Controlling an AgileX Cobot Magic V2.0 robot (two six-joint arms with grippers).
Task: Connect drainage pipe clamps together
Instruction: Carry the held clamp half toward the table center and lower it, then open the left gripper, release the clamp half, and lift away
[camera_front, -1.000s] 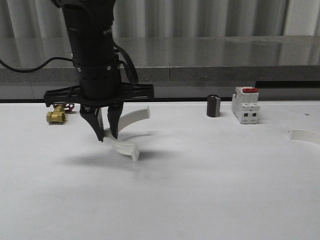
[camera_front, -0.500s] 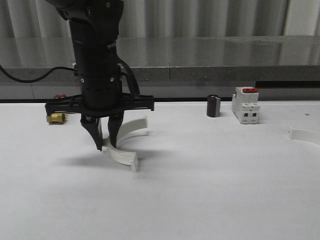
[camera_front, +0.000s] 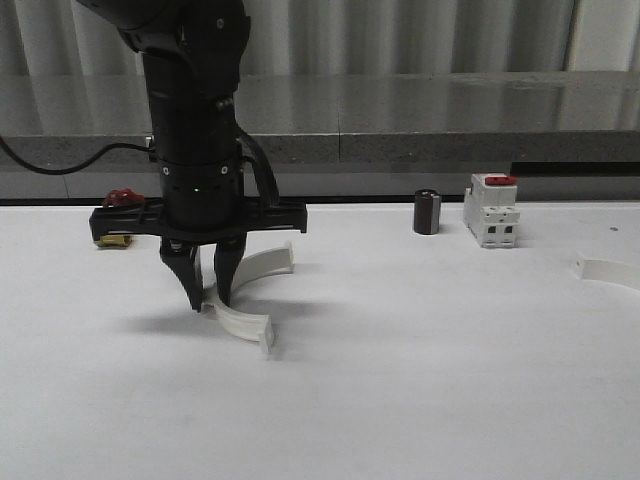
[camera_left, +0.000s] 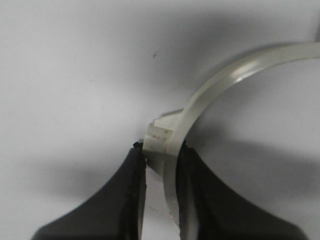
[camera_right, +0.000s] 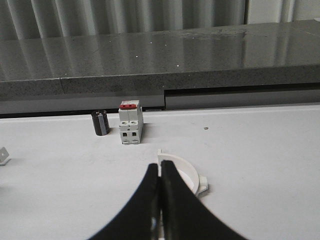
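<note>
Left end effector (camera_front: 210, 296) points straight down over the desk (camera_front: 420, 380), fingers pinched on one drainage pipe clamp (camera_front: 243, 322) near the middle of its arc. In the left wrist view the two dark fingers (camera_left: 131, 185) squeeze the white band (camera_left: 170, 150) on both sides, right at a small tab, and the rest of the arc curves away across the surface. From the front, that half-ring opens to the right, with its near tab end at the desk and its far end (camera_front: 270, 262) behind the fingers; can't tell if it is fully resting or slightly lifted. Right end effector (camera_right: 160, 200) has its fingers pressed together, gripping nothing, tips just in front of the second clamp half (camera_right: 187, 176), which lies flat on the desk; front view shows a piece of it at the far right edge (camera_front: 605, 270), well apart from the first half. Desk is plain matte white, soft shadow under the left arm. Behind it runs a dark grey speckled ledge and a corrugated metal wall. Along the back of the desk: a white block with red switch (camera_front: 491, 210), a small dark cylinder (camera_front: 427, 212) just left of it, and a brass valve with red handle (camera_front: 118, 215) partly hidden behind the left arm.
</note>
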